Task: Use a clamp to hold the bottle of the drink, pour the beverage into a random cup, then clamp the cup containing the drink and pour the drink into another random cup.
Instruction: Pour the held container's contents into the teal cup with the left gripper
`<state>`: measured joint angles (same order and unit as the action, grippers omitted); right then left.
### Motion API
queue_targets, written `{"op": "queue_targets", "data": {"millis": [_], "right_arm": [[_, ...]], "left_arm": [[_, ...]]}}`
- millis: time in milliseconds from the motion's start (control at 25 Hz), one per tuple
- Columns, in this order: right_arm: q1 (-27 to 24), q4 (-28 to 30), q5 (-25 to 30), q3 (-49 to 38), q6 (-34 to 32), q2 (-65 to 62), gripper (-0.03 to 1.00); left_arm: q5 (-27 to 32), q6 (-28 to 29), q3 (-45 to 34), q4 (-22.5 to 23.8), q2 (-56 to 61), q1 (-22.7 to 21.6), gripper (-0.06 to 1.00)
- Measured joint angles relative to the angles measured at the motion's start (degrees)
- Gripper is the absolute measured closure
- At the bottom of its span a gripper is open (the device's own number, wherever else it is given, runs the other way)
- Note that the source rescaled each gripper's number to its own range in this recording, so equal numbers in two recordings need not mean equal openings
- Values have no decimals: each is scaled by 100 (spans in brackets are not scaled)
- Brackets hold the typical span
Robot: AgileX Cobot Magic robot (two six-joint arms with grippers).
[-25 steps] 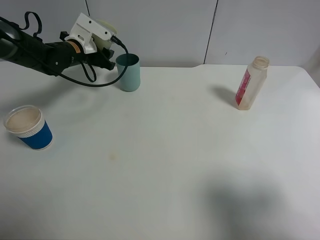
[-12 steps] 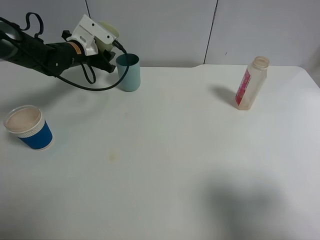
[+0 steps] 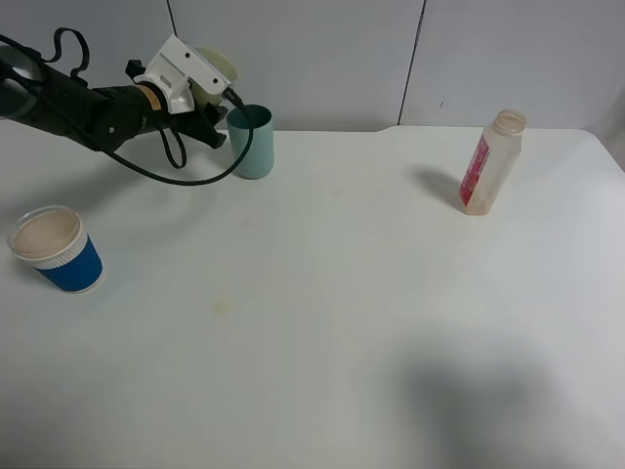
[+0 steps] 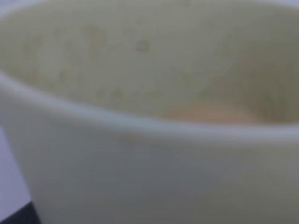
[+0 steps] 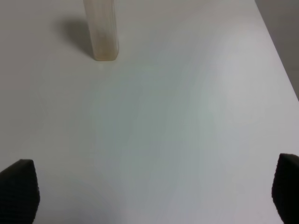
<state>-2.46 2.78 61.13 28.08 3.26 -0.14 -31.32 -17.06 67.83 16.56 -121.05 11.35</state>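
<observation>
Where the L arm reaches over the white table, we mark its fingers clenched on a pale cream plastic cup. The cup is tilted off upright, w/ an orange trace inside. Target, in our judgement: the teal tapered cup, upright, just beside those fingers; L arm is by far the nearer. R fingers are spread wide, holding nothing. The clear plastic bottle w/ red label stands upright, well apart from both cups.

no readable text, bottle label illegible
</observation>
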Motion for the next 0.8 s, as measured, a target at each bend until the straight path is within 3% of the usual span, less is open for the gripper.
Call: {"op": "queue_targets", "data": {"millis": [360, 800], "right_arm": [[0, 0, 0, 0, 0, 0, -3], [0, 0, 0, 0, 0, 0, -3]], "left_arm": [[-2, -190, 0, 306, 0, 0, 91], [34, -430, 122, 340, -4, -42, 91]]}}
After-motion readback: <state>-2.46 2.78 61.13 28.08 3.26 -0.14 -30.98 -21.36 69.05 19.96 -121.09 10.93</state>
